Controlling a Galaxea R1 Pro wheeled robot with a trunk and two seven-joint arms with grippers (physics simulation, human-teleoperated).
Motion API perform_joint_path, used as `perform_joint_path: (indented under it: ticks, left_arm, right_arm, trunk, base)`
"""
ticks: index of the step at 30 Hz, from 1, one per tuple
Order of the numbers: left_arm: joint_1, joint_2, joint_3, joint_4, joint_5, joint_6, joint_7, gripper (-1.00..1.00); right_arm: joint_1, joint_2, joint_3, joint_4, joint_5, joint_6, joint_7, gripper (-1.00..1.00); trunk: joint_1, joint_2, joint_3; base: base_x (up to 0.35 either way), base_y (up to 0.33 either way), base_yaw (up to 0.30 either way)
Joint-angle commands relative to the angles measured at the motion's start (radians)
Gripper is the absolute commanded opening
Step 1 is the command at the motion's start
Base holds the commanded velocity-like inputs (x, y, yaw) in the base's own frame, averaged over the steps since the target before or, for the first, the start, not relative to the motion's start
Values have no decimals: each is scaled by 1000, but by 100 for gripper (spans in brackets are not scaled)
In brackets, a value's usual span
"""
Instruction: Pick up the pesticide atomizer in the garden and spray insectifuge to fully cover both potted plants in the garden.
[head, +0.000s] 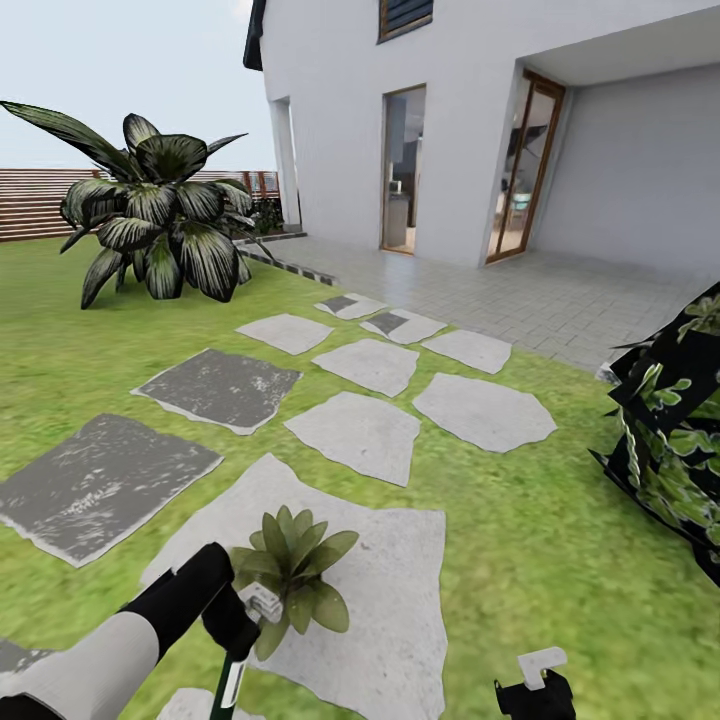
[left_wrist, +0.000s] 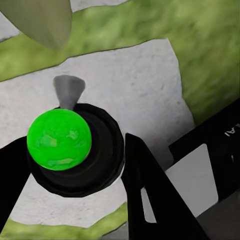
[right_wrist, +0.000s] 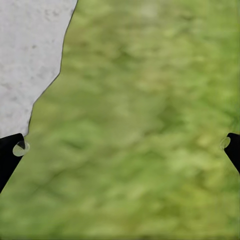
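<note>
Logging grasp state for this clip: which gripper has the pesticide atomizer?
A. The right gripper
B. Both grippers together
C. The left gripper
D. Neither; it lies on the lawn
C: in the left wrist view the left gripper has its black fingers on either side of the pesticide atomizer with its bright green mark, while the right gripper is spread wide over bare grass.

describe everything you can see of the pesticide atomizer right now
The pesticide atomizer sits in the left end effector, black fingers on either side of it. In the left wrist view it shows a round black body with a glossy bright green mark on it and a grey cone beyond it, above a pale stepping stone. In the head view its dark body hangs down below the end effector.
</note>
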Motion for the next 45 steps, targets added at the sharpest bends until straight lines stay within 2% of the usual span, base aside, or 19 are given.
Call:
perform_joint_path:
  ticks: [1,5,7,9,12,15,18,21,25,27,29,30,31,34,36,40,45]
  left_arm:
    - [4,1,-3,1,-12,-1,-10,-100]
    - [6,13,-1,2,-13,-2,-9,-100]
    - [7,32,-4,5,-13,-4,-9,-100]
    - [16,41,-5,12,-16,-6,-9,-100]
    - [47,31,-4,26,-19,-9,-7,-100]
    - [55,23,-2,22,-16,-17,-6,-100]
    - [57,-28,-2,15,-19,-19,-6,-100]
    - [56,-42,-4,14,-20,-20,-6,-100]
    - [56,-21,1,22,-20,-21,1,-100]
    - [57,1,5,27,-19,-21,28,-100]
    - [58,6,8,29,-14,-22,72,-100]
    - [58,5,19,29,-7,-24,102,-100]
    - [58,0,62,29,1,-39,140,-100]
    - [58,-5,160,29,8,-74,191,-100]
    - [58,-8,199,30,10,-82,208,-100]
    - [58,-7,208,31,6,-80,211,-100]
    - [58,-4,209,69,5,-80,215,-100]
  right_arm:
    - [-1,0,-7,2,11,-4,-4,100]
    - [-1,0,-7,2,11,-4,-4,100]
    - [-1,0,-7,2,11,-4,-4,100]
    - [-1,0,-7,2,11,-4,-4,100]
    - [-1,0,-7,2,11,-4,-4,100]
    - [-1,0,-7,2,11,-4,-4,100]
    - [-1,0,-7,2,11,-4,-4,100]
    - [-1,0,-7,2,11,-4,-4,100]
    - [-1,0,-7,2,11,-4,-4,100]
    - [-1,0,-7,2,11,-4,-4,100]
    - [-1,0,-7,2,11,-4,-4,100]
    - [-1,0,-7,2,11,-4,-4,100]
    - [-1,0,-7,2,11,-4,-4,100]
    - [-1,0,-7,2,11,-4,-4,100]
    - [-1,0,-7,2,11,-4,-4,100]
    - [-1,0,-8,0,10,-5,-5,100]
    - [-1,-1,-8,1,-34,-5,-5,100]
  trunk:
    - [0,0,-1]
    - [0,0,-1]
    - [0,0,-1]
    - [0,0,-1]
    - [0,0,-1]
    - [0,0,-1]
    - [0,0,-1]
    - [0,0,-1]
    - [0,0,-1]
    - [0,0,-1]
    - [0,0,-1]
    - [0,0,-1]
    - [0,0,-1]
    - [0,0,-1]
    - [0,0,-1]
    - [0,0,-4]
    - [19,-35,-28]
  base:
    - [0,0,0]
    - [0,0,0]
    - [0,0,0]
    - [0,0,0]
    - [0,0,0]
    - [0,0,0]
    - [0,0,0]
    - [0,0,0]
    - [0,0,0]
    - [0,0,0]
    - [0,0,0]
    - [0,0,0]
    - [0,0,0]
    - [0,0,0]
    - [0,0,0]
    - [0,0,0]
    - [0,0,0]
